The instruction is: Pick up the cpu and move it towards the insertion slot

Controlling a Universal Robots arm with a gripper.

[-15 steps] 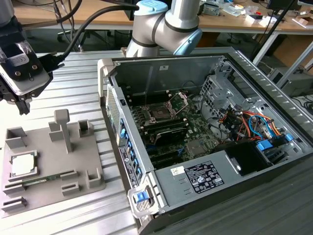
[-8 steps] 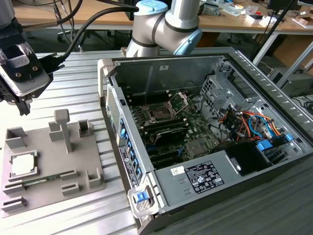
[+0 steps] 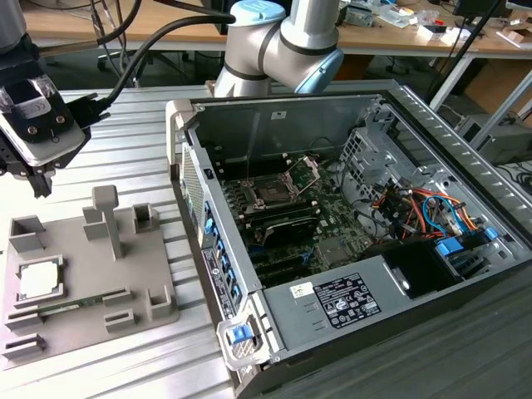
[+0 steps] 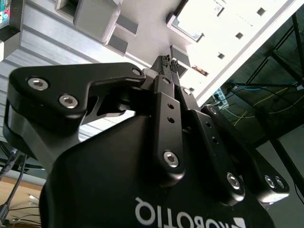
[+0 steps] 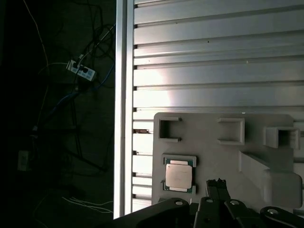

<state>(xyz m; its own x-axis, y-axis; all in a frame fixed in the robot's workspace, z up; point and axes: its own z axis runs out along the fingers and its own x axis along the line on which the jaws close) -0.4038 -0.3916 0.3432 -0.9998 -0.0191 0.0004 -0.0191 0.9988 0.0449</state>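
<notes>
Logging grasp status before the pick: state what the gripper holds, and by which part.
Nothing is held. The gripper is shut and empty; the cpu lies untouched in its pocket on the grey tray.

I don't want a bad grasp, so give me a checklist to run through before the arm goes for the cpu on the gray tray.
1. cpu lying flat in its pocket of the gray tray: ok.
2. gripper empty: ok.
3. Gripper open for the grasp: not ok, it is shut.
4. Gripper centred over the cpu: not ok; in the first wrist view its tips sit beside the chip.
5. insertion slot uncovered, retention bracket swung up: ok.
6. Slot free of debris: cannot tell.
</notes>
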